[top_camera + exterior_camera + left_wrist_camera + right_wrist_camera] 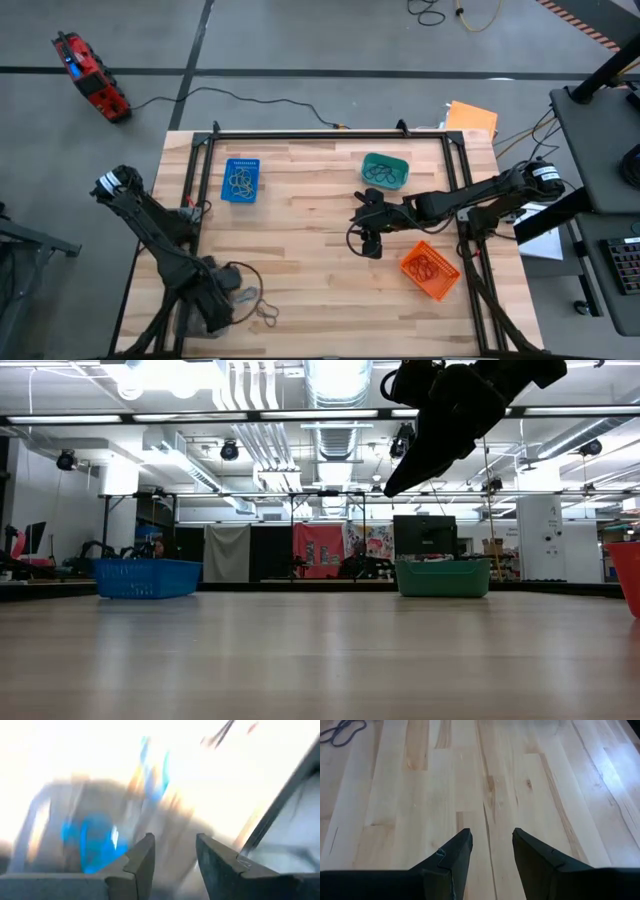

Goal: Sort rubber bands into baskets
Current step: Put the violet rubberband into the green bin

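Observation:
Four baskets stand on the wooden table, three with rubber bands inside: a blue one [240, 180] at the far left, a teal one [385, 171] at the far right, and an orange one [431, 270] at the near right. A small heap of loose bands [265, 312] lies near the table's near edge. My left gripper [240, 297] is raised beside that heap, and its wrist view [175, 855] shows it open with nothing between the fingers; the scene beyond them is blurred. My right gripper [366, 240] is open and empty above bare wood [490, 845] at the table's middle. The clear-grey basket is partly hidden under my left gripper.
A dark band [342, 730] lies on the wood far ahead of my right gripper. A black cable loop [245, 275] hangs by my left arm. The table's black frame rails [330, 133] run along its edges. Bare wood lies between the baskets [320, 650].

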`<move>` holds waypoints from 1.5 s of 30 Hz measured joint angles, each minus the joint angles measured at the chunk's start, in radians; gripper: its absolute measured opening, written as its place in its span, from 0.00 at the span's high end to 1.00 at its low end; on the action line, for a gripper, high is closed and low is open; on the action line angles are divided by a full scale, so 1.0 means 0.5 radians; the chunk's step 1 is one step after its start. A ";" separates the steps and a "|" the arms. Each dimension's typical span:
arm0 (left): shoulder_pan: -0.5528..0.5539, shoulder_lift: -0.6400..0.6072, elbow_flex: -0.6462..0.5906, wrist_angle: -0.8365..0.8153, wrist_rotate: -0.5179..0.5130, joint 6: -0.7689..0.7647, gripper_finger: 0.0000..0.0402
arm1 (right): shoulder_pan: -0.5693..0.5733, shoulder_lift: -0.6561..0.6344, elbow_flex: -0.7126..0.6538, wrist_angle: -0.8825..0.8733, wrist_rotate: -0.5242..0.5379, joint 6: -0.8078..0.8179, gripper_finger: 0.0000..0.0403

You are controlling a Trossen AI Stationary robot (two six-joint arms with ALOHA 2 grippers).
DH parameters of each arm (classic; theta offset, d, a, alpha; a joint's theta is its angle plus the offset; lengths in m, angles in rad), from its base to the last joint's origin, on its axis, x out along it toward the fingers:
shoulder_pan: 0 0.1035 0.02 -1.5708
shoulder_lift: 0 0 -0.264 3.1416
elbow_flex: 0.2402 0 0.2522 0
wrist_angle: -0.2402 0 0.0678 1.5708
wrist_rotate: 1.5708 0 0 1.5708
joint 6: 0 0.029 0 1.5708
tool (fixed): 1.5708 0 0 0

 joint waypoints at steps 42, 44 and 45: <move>0.279 0.744 0.293 0.525 -0.676 1.646 0.69 | 0.001 -0.310 -0.002 -0.388 -0.002 0.098 0.65; 0.271 0.743 0.289 0.496 -0.580 1.632 0.69 | 0.001 -0.311 -0.002 -0.387 -0.002 0.098 0.65; 0.266 0.743 0.285 0.496 -0.529 1.635 0.69 | 0.001 -0.311 -0.002 -0.387 -0.002 0.098 0.65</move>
